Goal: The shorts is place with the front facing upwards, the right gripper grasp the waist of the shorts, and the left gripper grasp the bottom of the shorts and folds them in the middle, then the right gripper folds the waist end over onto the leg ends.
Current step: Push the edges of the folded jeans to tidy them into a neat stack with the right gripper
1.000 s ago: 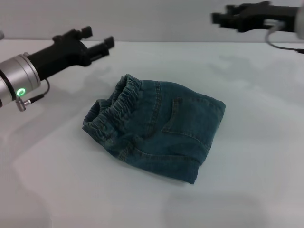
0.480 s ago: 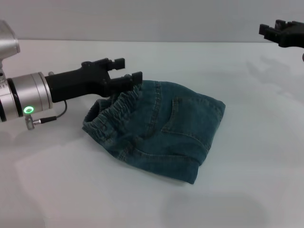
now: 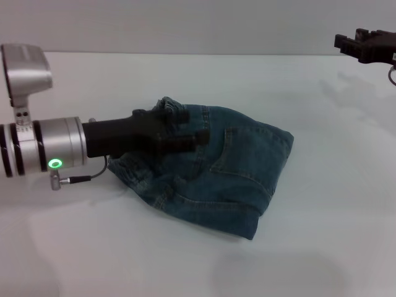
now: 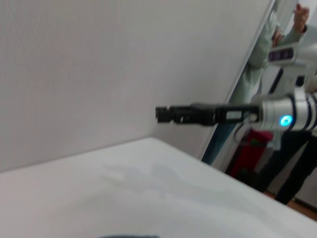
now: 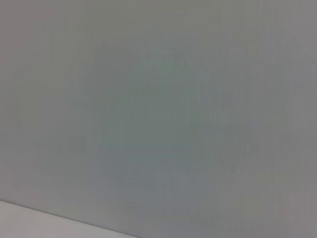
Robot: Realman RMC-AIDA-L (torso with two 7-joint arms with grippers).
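Lying folded into a compact bundle mid-bench (image 3: 322, 204), the denim shorts (image 3: 238, 170) have the left gripper (image 3: 190, 130) over their ruffled waistband, jaws apart. The right gripper (image 3: 346, 43) hovers high at the far right, well apart; its jaws are partly open.

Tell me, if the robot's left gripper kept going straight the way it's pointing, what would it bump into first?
Probably the folded blue-green denim shorts. The black left gripper points across them, its fingers over the denim near the ruffled waistband. Its height above the cloth is unclear, so it may skim over instead.
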